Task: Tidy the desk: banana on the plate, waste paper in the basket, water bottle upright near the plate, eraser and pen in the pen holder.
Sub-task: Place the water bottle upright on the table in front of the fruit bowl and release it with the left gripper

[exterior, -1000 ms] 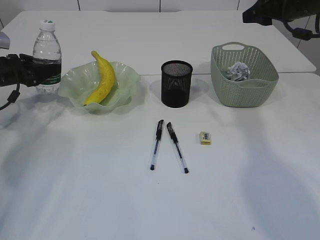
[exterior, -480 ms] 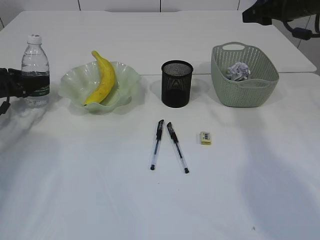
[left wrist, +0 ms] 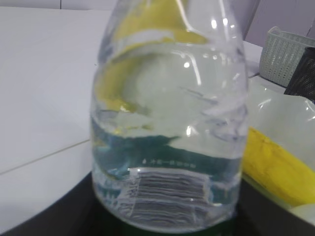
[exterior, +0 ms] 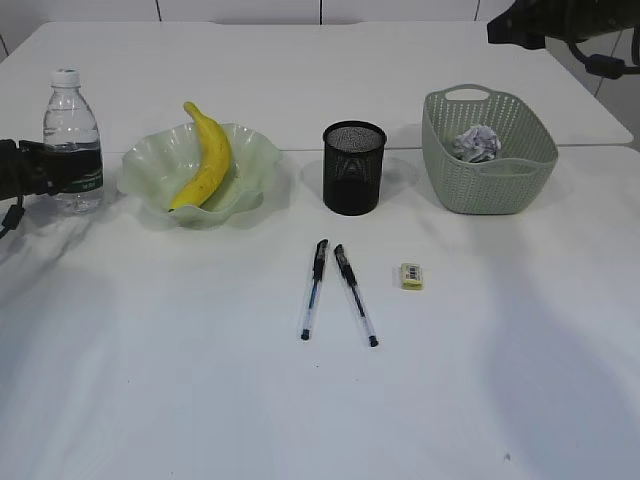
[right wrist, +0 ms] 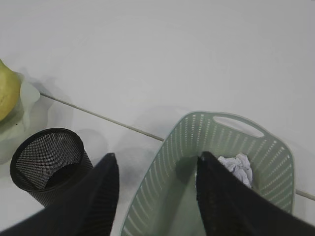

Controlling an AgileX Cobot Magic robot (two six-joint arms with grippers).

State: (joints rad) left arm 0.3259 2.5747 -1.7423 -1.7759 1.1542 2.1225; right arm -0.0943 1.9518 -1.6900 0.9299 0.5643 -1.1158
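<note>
A: Two pens (exterior: 312,288) still flat on the desk (exterior: 180,380), side by side in front of the pen holder (exterior: 353,167). Eraser (exterior: 411,276) just right of them, also on the desk.

B: Bottle?

A: Water bottle (exterior: 73,138) upright at the left edge, near the plate (exterior: 256,160) but not touching it. Left gripper (exterior: 40,170) clamped on its label band, jaws about half spread. Left wrist view is all bottle (left wrist: 167,123), label and barcode up close.

B: Banana, paper?

A: Banana (exterior: 205,155) lies in the plate. Crumpled paper (exterior: 477,142) sits in the basket (exterior: 490,185).

B: Right arm?

A: Right gripper (right wrist: 155,196) hangs above the basket's near rim (right wrist: 162,177), fingers (right wrist: 98,191) parted about halfway, nothing between them. Paper (right wrist: 237,167) visible below, pen holder (right wrist: 47,157) to its left.
</note>
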